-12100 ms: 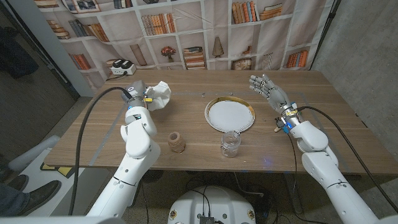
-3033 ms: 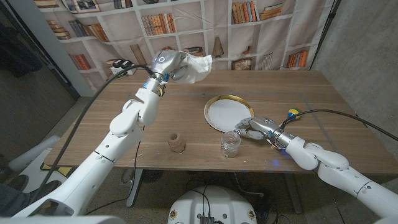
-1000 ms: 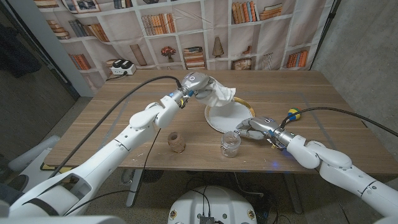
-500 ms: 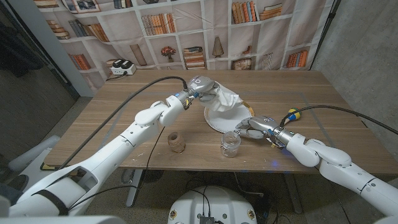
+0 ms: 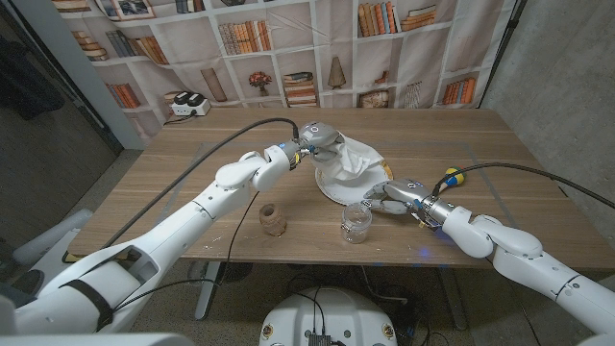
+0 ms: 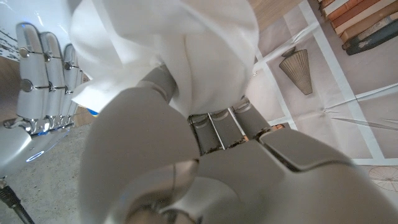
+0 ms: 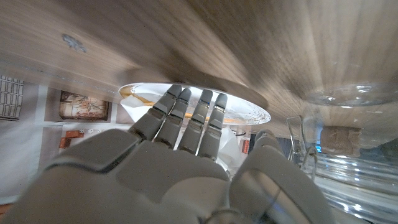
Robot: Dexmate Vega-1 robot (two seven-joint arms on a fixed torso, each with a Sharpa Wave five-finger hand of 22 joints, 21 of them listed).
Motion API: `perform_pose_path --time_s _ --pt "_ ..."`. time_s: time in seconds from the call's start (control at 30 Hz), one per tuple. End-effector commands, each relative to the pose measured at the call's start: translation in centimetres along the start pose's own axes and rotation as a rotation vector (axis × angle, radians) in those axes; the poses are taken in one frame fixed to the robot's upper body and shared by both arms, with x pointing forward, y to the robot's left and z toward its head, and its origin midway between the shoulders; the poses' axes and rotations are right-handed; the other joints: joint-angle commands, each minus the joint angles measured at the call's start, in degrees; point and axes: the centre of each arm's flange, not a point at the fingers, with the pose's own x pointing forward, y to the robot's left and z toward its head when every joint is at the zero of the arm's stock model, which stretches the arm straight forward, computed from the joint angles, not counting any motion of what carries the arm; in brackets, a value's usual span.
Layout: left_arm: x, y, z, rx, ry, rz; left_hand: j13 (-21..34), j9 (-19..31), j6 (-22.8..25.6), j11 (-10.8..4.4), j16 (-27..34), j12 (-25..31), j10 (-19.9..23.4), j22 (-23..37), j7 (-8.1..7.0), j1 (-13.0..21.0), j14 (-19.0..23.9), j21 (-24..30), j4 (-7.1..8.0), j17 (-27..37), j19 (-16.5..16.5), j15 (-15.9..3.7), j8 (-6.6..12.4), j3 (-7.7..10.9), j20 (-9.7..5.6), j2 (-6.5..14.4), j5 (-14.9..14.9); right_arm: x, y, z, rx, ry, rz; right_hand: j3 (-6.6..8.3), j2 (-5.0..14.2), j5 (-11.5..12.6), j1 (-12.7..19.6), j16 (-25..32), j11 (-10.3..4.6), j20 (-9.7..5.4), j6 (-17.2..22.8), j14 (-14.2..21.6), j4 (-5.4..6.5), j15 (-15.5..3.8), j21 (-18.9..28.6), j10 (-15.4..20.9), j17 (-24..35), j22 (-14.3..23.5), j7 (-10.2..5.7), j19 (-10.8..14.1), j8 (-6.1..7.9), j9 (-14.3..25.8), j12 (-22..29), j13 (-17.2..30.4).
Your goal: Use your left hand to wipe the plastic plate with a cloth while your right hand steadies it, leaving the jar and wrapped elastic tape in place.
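L hand: clutching white cloth, draped over plate mid-table
R hand: fingers on plate's near-right rim
Jar: just near of plate
Tape: left of jar

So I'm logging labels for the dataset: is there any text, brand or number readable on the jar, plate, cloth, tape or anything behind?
None readable.
Jar, plate, cloth, wrapped elastic tape: no print visible.
Book spines on the backdrop: too small and blurred to read.
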Motion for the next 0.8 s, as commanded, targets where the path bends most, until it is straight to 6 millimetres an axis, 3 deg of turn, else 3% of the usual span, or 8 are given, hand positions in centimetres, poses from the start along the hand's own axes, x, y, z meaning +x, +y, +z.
perform_pose_path --time_s 0.03,0.8 --pt "0.6 -0.8 0.5 0.06 -0.005 0.008 0.1 -0.1 2.2 -1.95 0.3 0.1 2.8 0.2 1.22 0.2 0.8 0.8 0.32 0.2 0.3 -2.91 0.28 0.62 -1.37 -0.4 0.3 0.0 0.0 0.4 0.0 -0.007 0.0 0.36 0.5 -0.4 0.0 -0.1 0.07 -4.32 0.6 0.4 -0.24 -5.57 -0.2 0.4 0.2 0.3 0.08 0.5 -0.07 0.2 0.3 0.3" --pt "2.5 -4.2 0.0 0.01 -0.013 -0.033 -0.3 -1.0 3.0 -1.83 0.2 -0.2 3.0 0.2 1.07 0.3 0.8 1.3 0.32 0.5 0.1 -2.85 0.14 0.7 -1.5 -0.7 0.4 -0.3 -0.6 1.1 -0.017 -0.018 -0.001 0.46 0.5 -0.5 0.0 -0.2 -0.1 -4.31 0.8 0.5 -0.2 -5.6 -0.3 0.5 0.2 0.3 -0.07 0.6 -0.16 0.2 0.2 0.3"
